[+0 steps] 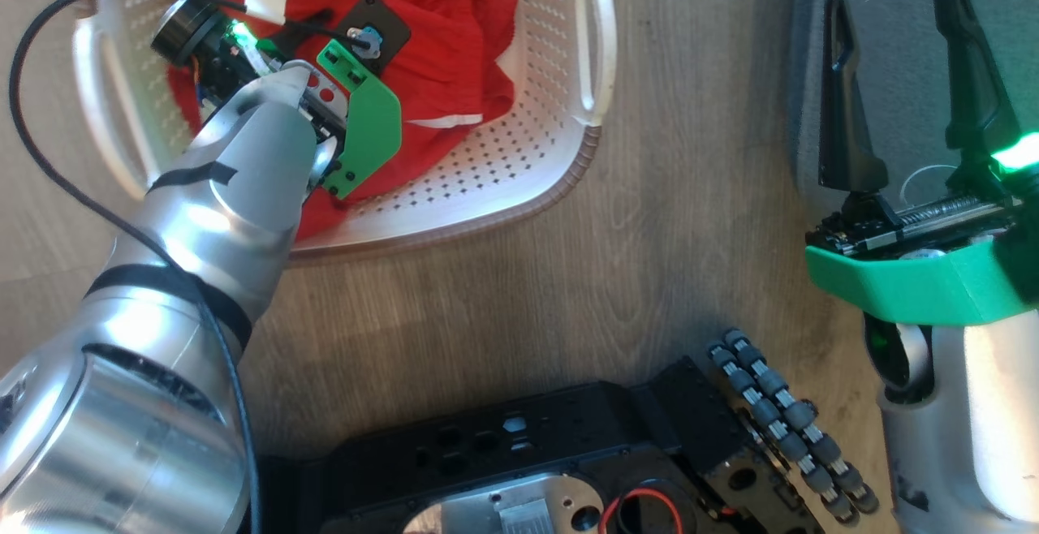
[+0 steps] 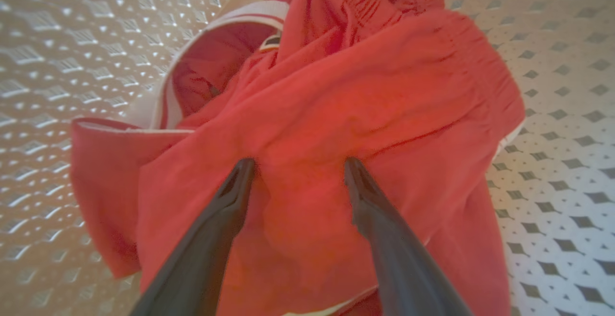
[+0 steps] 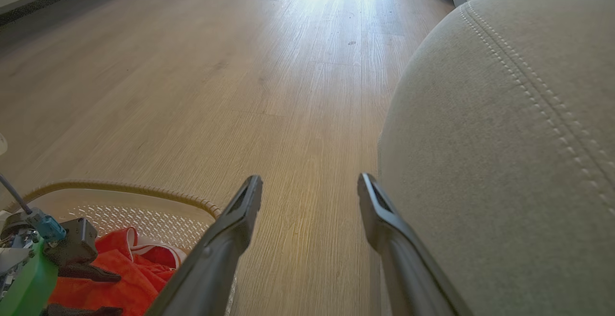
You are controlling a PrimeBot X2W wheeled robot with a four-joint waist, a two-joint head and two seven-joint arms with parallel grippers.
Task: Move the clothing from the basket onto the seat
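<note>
The left gripper (image 2: 298,162) has its fingers spread, both tips still above the clothing (image 2: 384,80); nothing is clamped yet. The heap lies directly under it, toward the left wall of the basket (image 1: 536,161). The seat (image 3: 480,114) lies beyond the basket's right rim, just beside the right gripper (image 3: 310,179), which hangs parted and empty, so a lifted garment would probably have to travel rightward.
</note>
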